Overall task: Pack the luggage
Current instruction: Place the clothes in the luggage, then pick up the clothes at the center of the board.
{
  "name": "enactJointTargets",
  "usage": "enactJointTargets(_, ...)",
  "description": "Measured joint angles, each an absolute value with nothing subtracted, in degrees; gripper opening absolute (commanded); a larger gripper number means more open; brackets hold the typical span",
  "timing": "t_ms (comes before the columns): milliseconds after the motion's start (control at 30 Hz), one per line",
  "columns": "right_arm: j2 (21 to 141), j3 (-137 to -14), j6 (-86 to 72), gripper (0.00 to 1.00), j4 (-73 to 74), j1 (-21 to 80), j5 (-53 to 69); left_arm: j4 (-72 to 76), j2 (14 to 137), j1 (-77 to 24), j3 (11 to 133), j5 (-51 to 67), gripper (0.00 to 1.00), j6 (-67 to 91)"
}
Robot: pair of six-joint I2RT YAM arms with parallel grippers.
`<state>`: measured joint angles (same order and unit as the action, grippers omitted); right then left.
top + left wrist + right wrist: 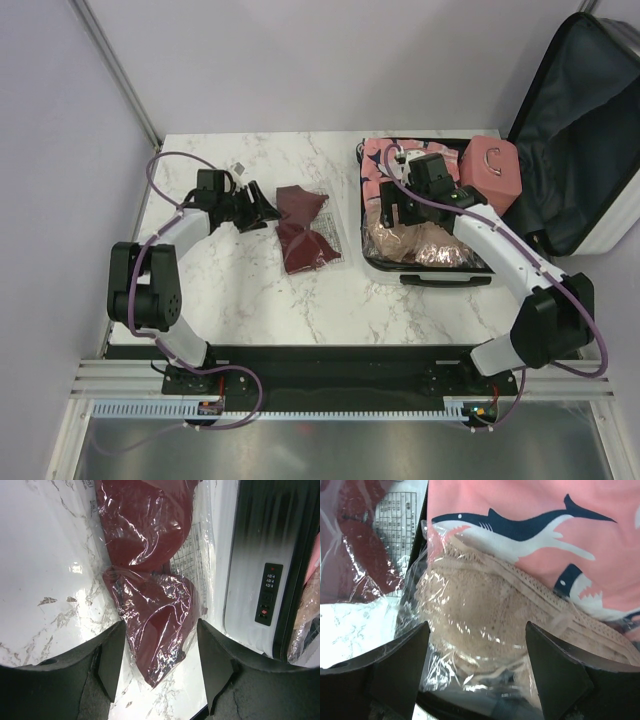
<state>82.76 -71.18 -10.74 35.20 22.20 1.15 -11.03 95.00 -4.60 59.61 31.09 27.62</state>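
Luggage (372, 262) lies open on the worktop (230, 290) under the right fingers (393, 212) (lid (580, 130) propped up beyond them), which spread wide and empty over a bagged beige garment (470, 610) inside. Left fingers (265, 212), partly open and gripping nothing, straddle a bagged maroon garment (150, 620).

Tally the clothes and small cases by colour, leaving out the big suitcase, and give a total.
Dark red: 1, bagged garment
Beige: 1, bagged lace garment
Pink: 2, shark-print cloth and box case
Total: 4
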Motion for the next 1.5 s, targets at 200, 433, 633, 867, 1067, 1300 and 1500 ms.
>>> enactJointTargets(200, 87.99, -69.69, -10.7, 0.84, 31.42, 22.2, 1.17, -9.72, 94.98, -4.6, 58.17, 31.16, 0.65, 28.27)
enactJointTargets(433, 86.61, -62.98, -9.63, 0.83, 29.71, 22.17, 1.02, -9.21, 94.98, -4.6, 56.51, 31.16, 0.65, 28.27)
enactJointTargets(633, 83.88, -57.63, -8.58, 0.84, 29.04, 22.17, -0.91, -9.1, 94.98, -4.6, 55.94, 31.16, 0.65, 28.27)
enactJointTargets(867, 83.5, -56.77, -7.01, 0.83, 28.75, 22.2, -2.0, -8.84, 94.98, -4.6, 55.92, 31.2, 0.64, 28.27)
enactJointTargets(1067, 87.13, -59.92, -7.18, 0.84, 28.53, 22.17, -1.74, -8.69, 94.98, -4.6, 55.83, 31.33, 0.64, 28.25)
enactJointTargets(1300, 88.07, -65.63, -6.68, 0.87, 29.67, 22.2, -1.37, -7.7, 94.98, -4.6, 54.65, 31.66, 0.64, 28.27)
enactJointTargets(1500, 85.1, -68.34, -6.15, 0.88, 34.04, 22.2, -1.37, -5.13, 95.15, -4.6, 54.52, 33.41, 0.65, 28.69)
